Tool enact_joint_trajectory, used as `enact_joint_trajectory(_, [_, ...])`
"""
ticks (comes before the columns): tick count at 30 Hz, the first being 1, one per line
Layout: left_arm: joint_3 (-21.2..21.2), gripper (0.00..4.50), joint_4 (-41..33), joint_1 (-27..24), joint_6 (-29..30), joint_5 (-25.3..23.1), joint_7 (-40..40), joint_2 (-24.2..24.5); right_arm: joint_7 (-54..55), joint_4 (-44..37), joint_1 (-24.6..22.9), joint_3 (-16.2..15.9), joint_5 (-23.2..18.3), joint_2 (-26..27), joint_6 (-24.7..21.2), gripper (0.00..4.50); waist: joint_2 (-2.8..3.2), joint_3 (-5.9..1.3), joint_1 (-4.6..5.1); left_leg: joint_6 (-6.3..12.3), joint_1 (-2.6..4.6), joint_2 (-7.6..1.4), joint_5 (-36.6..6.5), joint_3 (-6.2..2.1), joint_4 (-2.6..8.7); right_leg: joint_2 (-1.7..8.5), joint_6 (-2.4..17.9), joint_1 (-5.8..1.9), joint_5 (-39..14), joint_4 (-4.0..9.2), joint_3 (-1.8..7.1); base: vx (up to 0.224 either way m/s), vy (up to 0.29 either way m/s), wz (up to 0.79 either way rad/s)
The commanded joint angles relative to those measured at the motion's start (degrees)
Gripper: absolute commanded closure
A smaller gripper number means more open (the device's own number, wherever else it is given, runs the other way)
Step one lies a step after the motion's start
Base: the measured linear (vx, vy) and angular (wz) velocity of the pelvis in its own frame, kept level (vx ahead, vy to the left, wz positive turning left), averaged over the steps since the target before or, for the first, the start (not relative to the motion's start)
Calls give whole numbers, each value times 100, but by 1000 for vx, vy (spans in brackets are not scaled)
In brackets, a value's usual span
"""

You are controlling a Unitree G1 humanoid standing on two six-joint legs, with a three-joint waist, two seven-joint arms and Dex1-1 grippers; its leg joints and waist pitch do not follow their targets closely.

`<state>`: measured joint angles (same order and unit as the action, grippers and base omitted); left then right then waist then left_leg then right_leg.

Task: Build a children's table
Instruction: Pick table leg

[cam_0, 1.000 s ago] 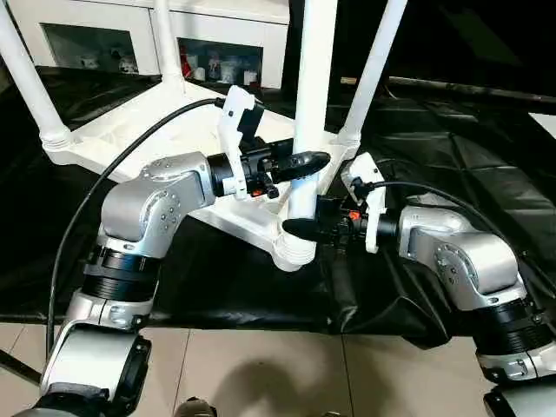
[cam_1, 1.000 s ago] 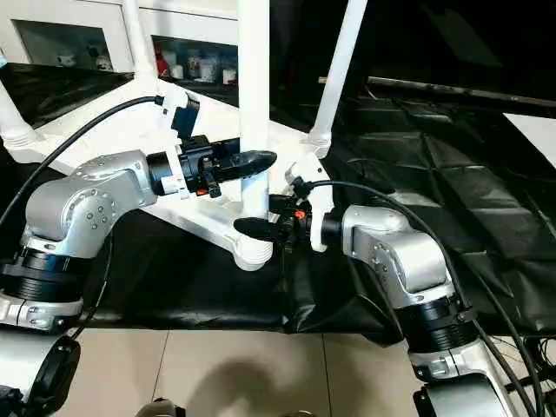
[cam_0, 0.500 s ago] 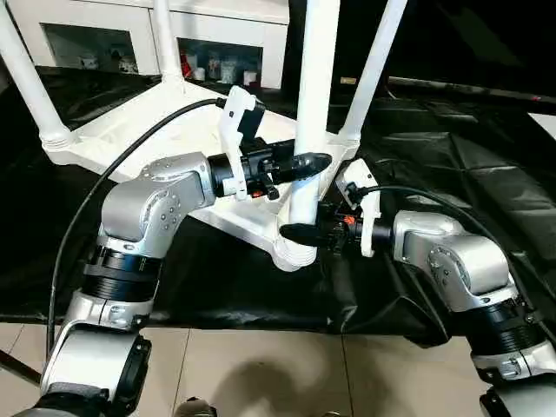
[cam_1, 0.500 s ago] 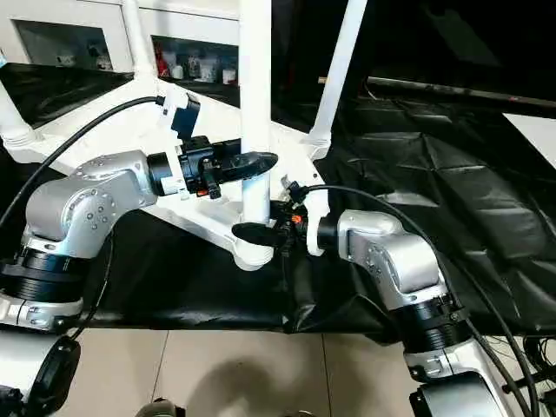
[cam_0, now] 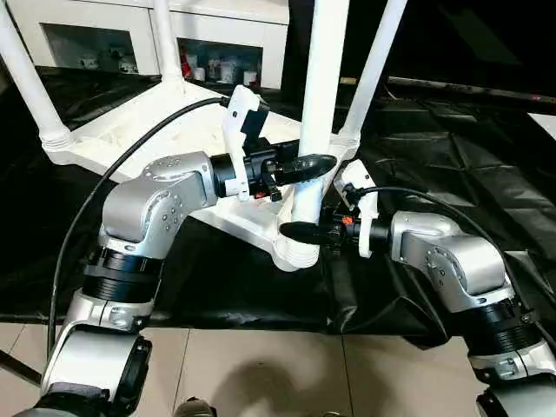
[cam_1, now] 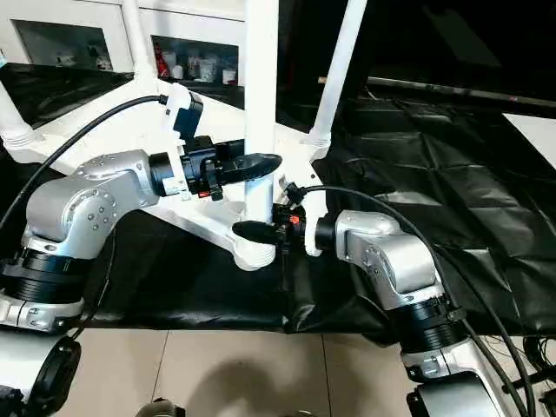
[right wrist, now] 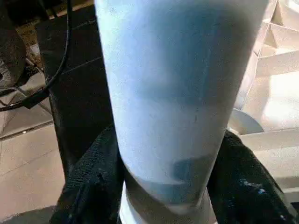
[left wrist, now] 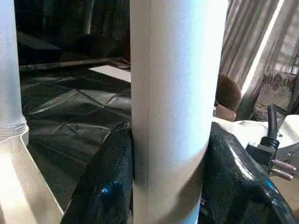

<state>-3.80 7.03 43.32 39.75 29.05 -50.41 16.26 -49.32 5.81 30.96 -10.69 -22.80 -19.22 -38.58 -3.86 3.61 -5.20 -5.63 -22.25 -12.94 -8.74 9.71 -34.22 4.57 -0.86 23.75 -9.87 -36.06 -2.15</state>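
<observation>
Left gripper [cam_0: 306,165] and right gripper [cam_0: 300,229] each clamp the near table leg [cam_0: 320,95], upright in the tabletop [cam_0: 130,139] corner socket [cam_0: 295,252]

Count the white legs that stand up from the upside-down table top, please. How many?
4. One at the near corner, held by both grippers; one at the right corner; one at the far corner; one at the left corner.
</observation>
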Motion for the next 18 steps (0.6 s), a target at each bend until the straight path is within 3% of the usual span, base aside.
enact_joint_trajectory(1, [-72, 268, -167, 67, 37, 70, -46, -49, -24, 59, 5, 42, 21, -53, 35, 255, 27, -443, -6, -231, 111, 46, -1163, 83, 379, 186, 988, -296, -1150, 406, 126, 0, 0, 0])
enact_joint_trajectory(8, [-1, 268, -116, 91, 50, 80, 40, -96, -16, 85, -6, 85, 35, -23, 112, 261, 20, -449, -6, -219, 109, 45, -1112, 83, 376, 186, 992, -300, -1098, 397, 127, 0, 0, 0])
enact_joint_trajectory(9, [11, 212, -110, 96, 115, 129, 11, -95, 0, 92, -5, 98, 33, -11, 125, 261, 18, -446, -6, -214, 106, 49, -1112, 85, 375, 185, 991, -301, -1105, 400, 127, 0, 0, 0])
enact_joint_trajectory(13, [249, 191, -102, 88, 52, 280, 125, -204, 187, 132, 9, 243, 9, 129, 224, 261, 19, -450, -4, -218, 103, 52, -1129, 86, 371, 192, 1005, -298, -1151, 402, 126, 0, 0, 0])
enact_joint_trajectory(15, [427, 163, -31, 91, -225, 303, 246, -331, 315, 166, 21, 361, -27, 232, 290, 261, 18, -451, -1, -209, 103, 49, -1101, 87, 372, 185, 1032, -295, -1066, 398, 126, 0, 0, 0])
enact_joint_trajectory(18, [1138, 150, 283, 182, -1048, 663, 568, -813, 621, 174, 71, 768, -300, 522, 349, 261, -8, -447, -12, -185, 94, 59, -1117, 95, 365, 198, 1094, -309, -1046, 421, 129, 0, 0, 0])
